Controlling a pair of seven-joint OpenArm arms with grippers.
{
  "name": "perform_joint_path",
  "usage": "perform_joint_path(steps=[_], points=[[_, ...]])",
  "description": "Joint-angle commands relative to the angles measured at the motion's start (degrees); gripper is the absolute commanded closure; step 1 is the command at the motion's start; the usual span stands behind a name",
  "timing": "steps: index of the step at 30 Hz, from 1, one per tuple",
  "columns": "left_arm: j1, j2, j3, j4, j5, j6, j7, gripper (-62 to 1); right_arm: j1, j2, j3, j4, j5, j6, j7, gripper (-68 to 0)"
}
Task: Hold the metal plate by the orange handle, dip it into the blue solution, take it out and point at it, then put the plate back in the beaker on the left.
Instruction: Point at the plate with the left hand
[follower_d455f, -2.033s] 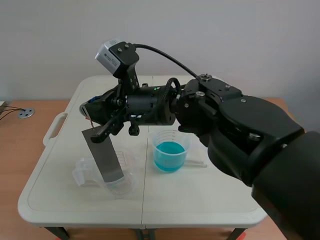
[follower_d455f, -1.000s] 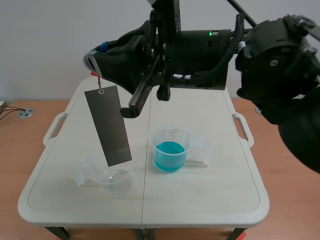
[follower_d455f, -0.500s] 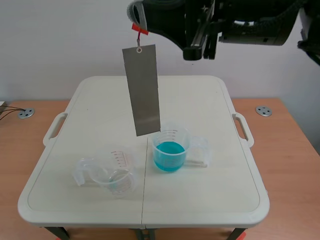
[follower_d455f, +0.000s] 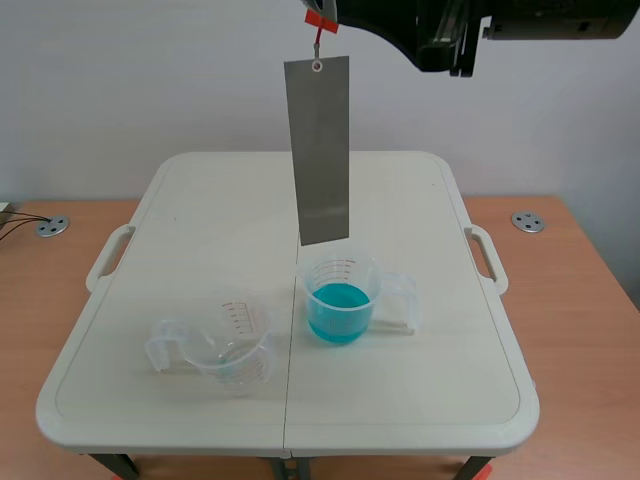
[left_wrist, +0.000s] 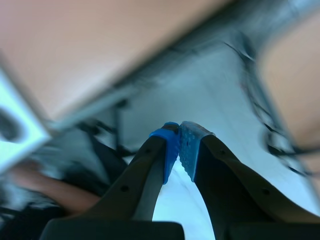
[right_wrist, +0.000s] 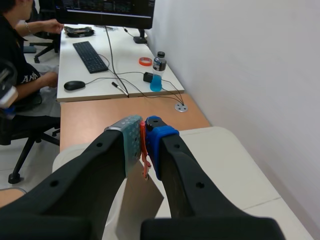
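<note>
while above the blue solution (follower_d455f: 339, 306), metal plate (follower_d455f: 322, 150) in right gripper (right_wrist: 143, 131)

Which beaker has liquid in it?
The right beaker, partly filled with blue solution, nearest the hanging plate. The left beaker is clear and empty.

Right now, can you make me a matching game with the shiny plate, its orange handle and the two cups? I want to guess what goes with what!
Things:
1. metal plate
2. right beaker
3. left beaker
4. orange handle

States:
A. stands empty on the table
B. pinched between the pads of the right gripper
C. hangs in the air, high over the table
D. holds blue liquid

Right pairs: 1-C, 2-D, 3-A, 4-B.
</note>
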Motion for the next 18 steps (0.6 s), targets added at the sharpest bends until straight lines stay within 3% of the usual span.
perform_joint_path(steps=[1,5,7,13,18], points=[[-2.9,-1.2,-2.3,1.7,-2.3,0.1,-1.7,-2.7,1.2,0.2,1.0,-0.7,1.0,0.4,0.6,-1.3],[-9.8,-3.2,-4.0,4.2,-6.6,-0.4,-4.3,-2.7,1.1,0.2,1.0,-1.9,1.0,0.4,0.6,-1.3],[-13.1,-3.3,-3.5,6.4,-7.6,-2.5,-5.6,-2.7,1.1,0.2,1.0,-2.3,1.0,0.4,0.6,-1.3],[-21.4,-3.1,3.3,14.0,-7.6,-12.3,-8.1,-2.7,1.1,0.2,1.0,-3.1,1.0,0.4,0.6,-1.3],[-29.8,0.8,11.0,15.9,-7.3,-16.2,-8.1,-2.7,1.1,0.2,1.0,-3.6,1.0,0.4,0.6,-1.3]])
